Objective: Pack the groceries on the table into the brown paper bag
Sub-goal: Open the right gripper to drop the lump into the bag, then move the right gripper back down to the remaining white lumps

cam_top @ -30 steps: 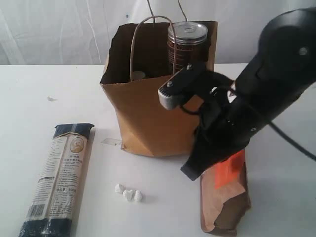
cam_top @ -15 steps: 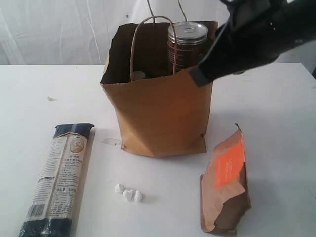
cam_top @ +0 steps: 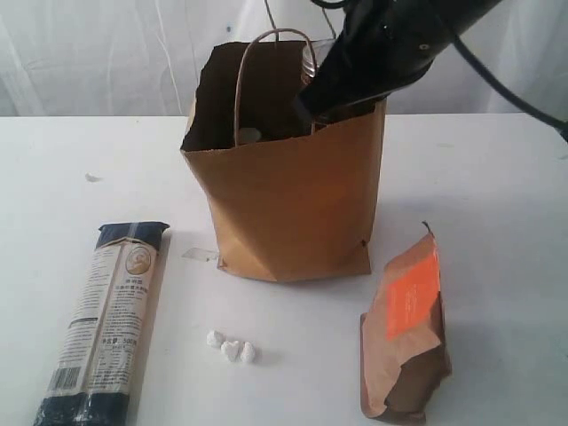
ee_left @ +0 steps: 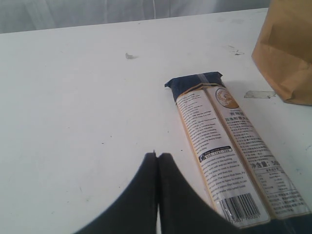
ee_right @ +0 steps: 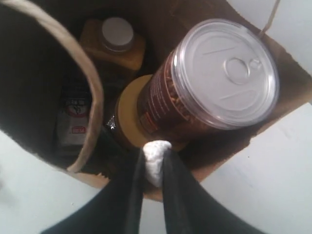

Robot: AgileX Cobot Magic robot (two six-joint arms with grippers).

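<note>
The brown paper bag (cam_top: 284, 204) stands upright at the middle of the table (cam_top: 497, 195). Inside it are a silver-topped tin (ee_right: 226, 73), a gold-lidded jar (ee_right: 127, 114) and a yellow-grain jar with a white cap (ee_right: 117, 34). My right gripper (ee_right: 155, 151) hangs over the bag's mouth (cam_top: 306, 102), shut on a small white lump (ee_right: 155, 163). The dark-blue pasta packet (cam_top: 106, 328) lies flat at the front left, and the brown pouch with the orange label (cam_top: 408, 328) lies at the front right. My left gripper (ee_left: 157, 156) is shut and empty, low over the table beside the pasta packet (ee_left: 229, 146).
Three small white lumps (cam_top: 231, 349) lie on the table in front of the bag. A bit of clear tape (cam_top: 200, 256) sits at the bag's left foot. The bag's cord handle (ee_right: 83, 83) loops across its opening. A white curtain hangs behind.
My right arm has risen from in front of the bag, by the pouch, and moved up and back over the bag's mouth. The left gripper has not moved.
</note>
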